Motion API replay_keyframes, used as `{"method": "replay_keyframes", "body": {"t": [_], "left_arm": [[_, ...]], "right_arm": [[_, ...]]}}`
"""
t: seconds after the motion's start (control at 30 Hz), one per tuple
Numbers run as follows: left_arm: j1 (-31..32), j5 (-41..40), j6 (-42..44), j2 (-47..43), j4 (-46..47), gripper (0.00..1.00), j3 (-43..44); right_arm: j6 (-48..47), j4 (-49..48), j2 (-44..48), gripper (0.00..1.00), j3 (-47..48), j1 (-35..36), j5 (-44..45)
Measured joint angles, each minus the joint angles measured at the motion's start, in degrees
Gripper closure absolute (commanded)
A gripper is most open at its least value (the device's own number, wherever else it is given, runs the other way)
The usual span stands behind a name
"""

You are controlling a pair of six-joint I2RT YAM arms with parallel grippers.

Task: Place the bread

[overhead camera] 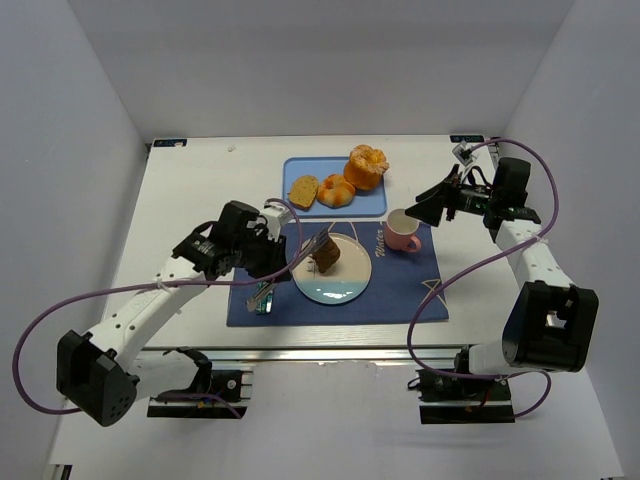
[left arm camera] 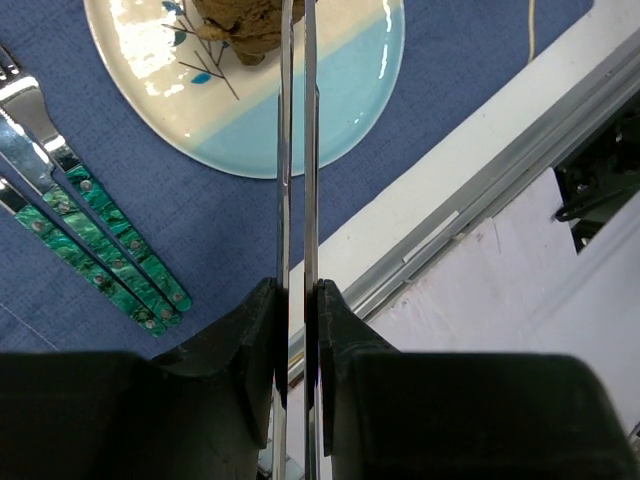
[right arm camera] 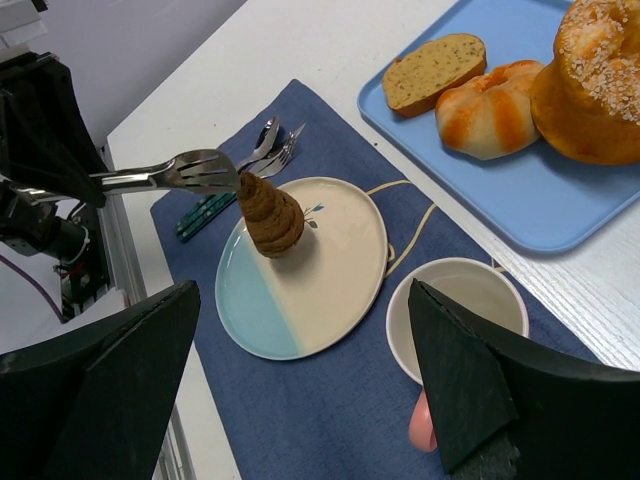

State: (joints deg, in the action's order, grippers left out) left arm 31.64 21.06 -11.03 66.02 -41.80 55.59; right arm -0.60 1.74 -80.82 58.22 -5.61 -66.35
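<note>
Steel tongs [right arm camera: 180, 172] clamped in your left fingers [left arm camera: 245, 345] touch the bread [right arm camera: 270, 215], upright on the plate [right arm camera: 340, 265]. Your right fingers [right arm camera: 100, 390] gape wide, holding nothing.

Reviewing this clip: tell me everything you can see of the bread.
The bread is a small, dark brown, ridged cone, dull and crusty-looking. It stands upright, pointed end up, its broad base seemingly resting on the cream half of the cream-and-blue plate. The forked tips of the metal tongs, held by the left gripper, meet its point. Nothing else touches it.
</note>
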Motion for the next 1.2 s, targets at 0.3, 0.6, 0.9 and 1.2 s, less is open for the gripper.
{"method": "replay_keyframes", "body": {"t": [0.3, 0.6, 0.9, 1.2], "left_arm": [[0.0, -3.2, -0.3, 3.1, 1.3, 0.80, 0.0], [0.0, -6.0, -0.5, 9.9, 2.9, 0.72, 2.6], [0.0, -10.5, -1.3, 11.8, 2.9, 0.57, 4.3], [0.0, -11.5, -1.6, 11.8, 3.1, 0.53, 4.3]], "right_arm": [[-0.1, 0.3, 0.0, 0.11, 0.0, 0.0, 0.0], [-1.0, 0.9, 0.0, 0.11, 0.0, 0.0, 0.0], [-1.6, 1.6, 0.0, 0.10, 0.0, 0.0, 0.0], [-1.6, 1.6, 0.0, 0.11, 0.0, 0.0, 0.0]]}}
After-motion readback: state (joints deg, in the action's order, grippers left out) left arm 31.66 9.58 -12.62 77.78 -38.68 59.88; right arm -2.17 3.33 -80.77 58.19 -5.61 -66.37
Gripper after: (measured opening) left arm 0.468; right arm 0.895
